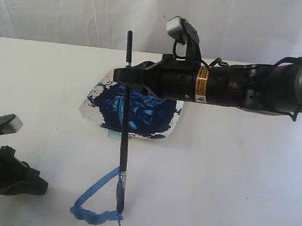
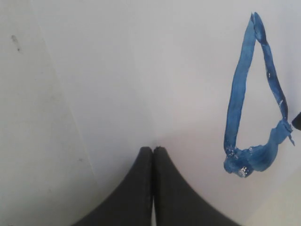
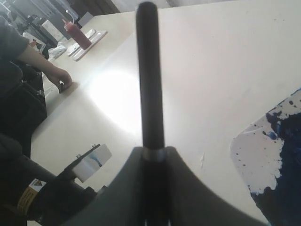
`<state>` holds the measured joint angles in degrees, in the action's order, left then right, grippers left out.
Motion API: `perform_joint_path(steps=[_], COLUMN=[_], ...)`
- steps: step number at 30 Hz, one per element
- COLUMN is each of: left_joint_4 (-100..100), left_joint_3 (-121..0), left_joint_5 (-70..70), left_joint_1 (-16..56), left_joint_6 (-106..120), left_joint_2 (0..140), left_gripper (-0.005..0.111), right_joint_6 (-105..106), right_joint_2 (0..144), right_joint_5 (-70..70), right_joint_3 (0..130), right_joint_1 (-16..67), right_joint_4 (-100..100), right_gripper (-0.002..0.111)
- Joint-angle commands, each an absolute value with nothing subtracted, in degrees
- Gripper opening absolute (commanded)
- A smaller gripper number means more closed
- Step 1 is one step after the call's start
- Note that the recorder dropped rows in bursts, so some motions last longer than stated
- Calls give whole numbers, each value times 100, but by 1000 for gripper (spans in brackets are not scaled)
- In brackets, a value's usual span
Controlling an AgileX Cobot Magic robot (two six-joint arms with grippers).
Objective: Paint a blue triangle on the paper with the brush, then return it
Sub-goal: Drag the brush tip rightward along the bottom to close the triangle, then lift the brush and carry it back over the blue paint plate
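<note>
The long black brush [image 1: 124,142] hangs nearly upright, and my right gripper [image 1: 128,75] is shut on its upper handle [image 3: 149,75], above the plate's near side. Its dark tip is just off the lower right corner of the blue triangle [image 1: 95,188]. The triangle is a narrow hollow outline of uneven strokes, and it also shows in the left wrist view [image 2: 235,103]. It lies on the white paper [image 1: 152,200], whose faint edge is visible [image 2: 155,70]. My left gripper [image 1: 43,188] rests low at the near left, shut on nothing [image 2: 153,149], a short way from the triangle.
A white square plate [image 1: 101,83] smeared with dark blue paint sits behind the triangle, under the right arm; its speckled corner shows in the right wrist view [image 3: 254,160]. A white curtain backs the table. Far off stand a person's arm and a red bottle [image 3: 77,35].
</note>
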<state>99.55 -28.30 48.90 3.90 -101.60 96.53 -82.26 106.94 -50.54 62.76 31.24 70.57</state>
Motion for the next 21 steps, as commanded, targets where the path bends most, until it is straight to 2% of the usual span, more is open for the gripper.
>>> perform_joint_path(steps=[1,15,21], left_joint_4=[9995,9995,9995], left_joint_3=[-2798,-2798,-2798], left_joint_5=[4819,4819,4819], left_joint_1=[414,414,414], left_joint_6=[-10155,-10155,-10155], left_joint_2=[9601,9601,9601], left_gripper=[0,0,0], right_joint_6=[-8255,-8093,-7651], right_joint_2=[10438,10098,10224], right_joint_5=[-5082,-4706,-4643], right_joint_3=[6317,6749,6834], right_joint_1=[3080,2756,2396], right_joint_4=[6810,5873,4121], right_gripper=[0,0,0])
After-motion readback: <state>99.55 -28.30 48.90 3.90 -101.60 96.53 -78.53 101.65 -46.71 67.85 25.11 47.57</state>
